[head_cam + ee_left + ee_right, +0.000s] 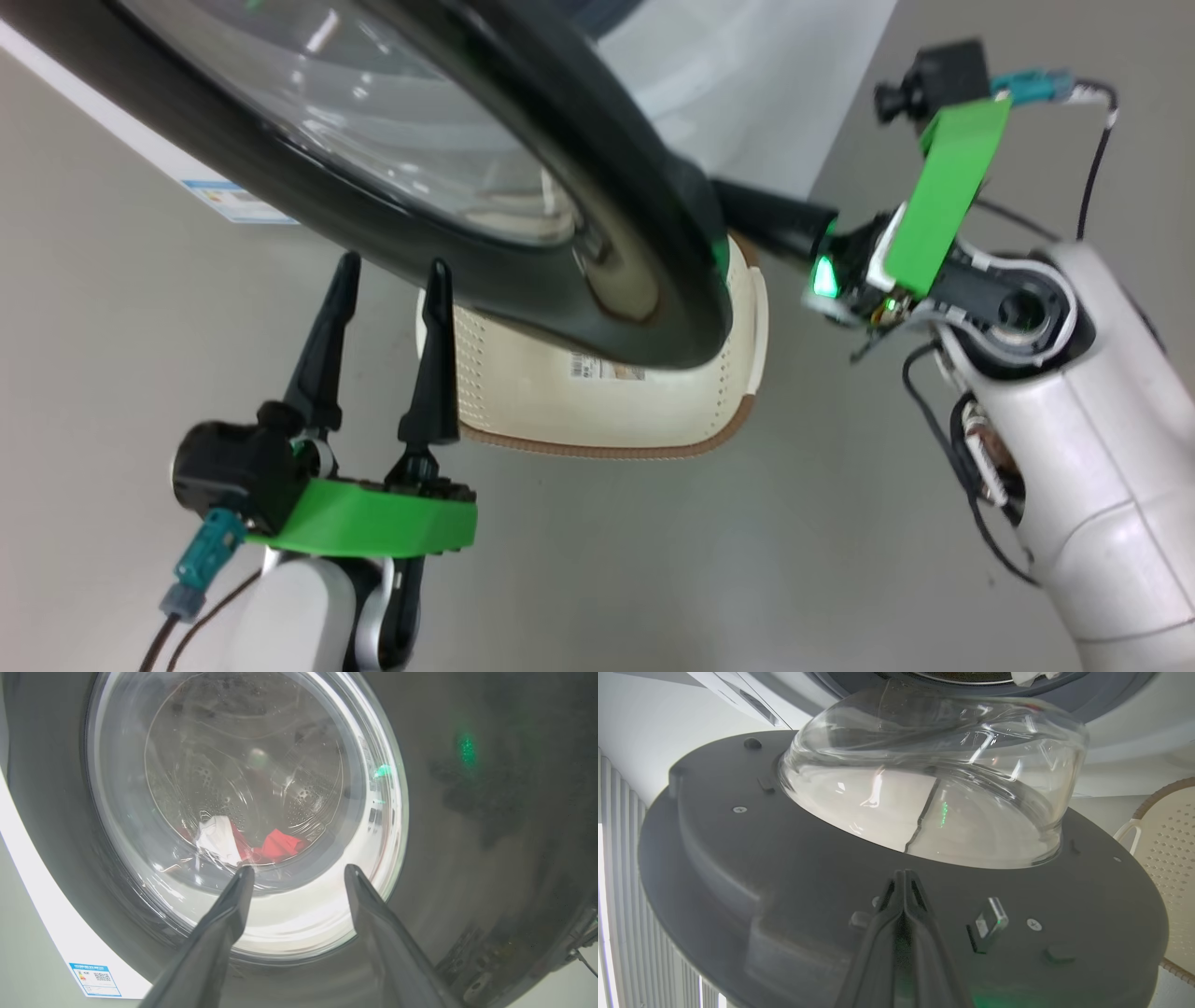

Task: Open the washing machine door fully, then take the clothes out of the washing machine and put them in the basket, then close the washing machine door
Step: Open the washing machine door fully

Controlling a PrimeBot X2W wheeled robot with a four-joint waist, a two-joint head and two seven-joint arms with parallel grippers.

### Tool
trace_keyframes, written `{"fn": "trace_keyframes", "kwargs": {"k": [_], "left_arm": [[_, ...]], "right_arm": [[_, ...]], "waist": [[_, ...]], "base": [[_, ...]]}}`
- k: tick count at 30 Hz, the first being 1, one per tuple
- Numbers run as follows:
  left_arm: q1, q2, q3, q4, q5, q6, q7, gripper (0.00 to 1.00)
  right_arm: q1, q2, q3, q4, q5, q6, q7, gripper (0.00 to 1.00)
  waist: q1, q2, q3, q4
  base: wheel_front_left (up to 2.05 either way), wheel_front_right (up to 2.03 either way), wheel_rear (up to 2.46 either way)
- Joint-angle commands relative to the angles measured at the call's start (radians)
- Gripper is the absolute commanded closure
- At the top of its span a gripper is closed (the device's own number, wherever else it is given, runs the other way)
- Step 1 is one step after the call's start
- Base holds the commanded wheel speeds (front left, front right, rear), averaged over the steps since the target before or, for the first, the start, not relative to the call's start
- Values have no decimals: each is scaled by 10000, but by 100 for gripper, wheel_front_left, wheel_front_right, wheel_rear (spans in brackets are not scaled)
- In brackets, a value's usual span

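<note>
The door (644,233) stood partly open, swung away from the washing machine (747,84), with its glass bowl (934,793) bulging from the grey inner face. The right arm's jaws were shut together. Their fingers (882,942) reached in behind the door's rim and lay close against that inner face, just beside the bowl and near a small clear latch piece (990,921). Whether they touched the door could not be told.

The left arm's jaws stood wide apart and held nothing. Their fingers (431,373) pointed at the door's outer face, close below its black rim.

Behind the door's window, the clothes (280,844) lay low in the steel drum: red fabric with a white cloth (215,835) beside it. The basket (597,411) sat on the floor just past the door's lower edge, which hid part of it. A sticker (607,367) showed on it there.
</note>
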Motion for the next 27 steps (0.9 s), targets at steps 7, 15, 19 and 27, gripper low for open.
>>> {"fn": "trace_keyframes", "kwargs": {"k": [7,15,19,27], "left_arm": [[575,158,408,-160,-116,138,-49,0],[1109,158,462,8,-246,122,-49,0],[1238,158,466,83,-273,91,-49,0],[1627,158,446,326,-267,-51,-49,0]], "right_arm": [[872,397,295,-413,-210,77,463,100],[1483,520,450,-426,-260,77,883,100],[1711,550,508,-425,-298,77,1011,100],[2330,656,829,-336,-419,77,970,100]], "waist": [[-1,0,-872,773],[-1,0,-1619,1485],[-1,0,-1919,1791],[-1,0,-2759,2689]], "base": [[0,0,0],[0,0,0],[0,0,0],[0,0,0]]}}
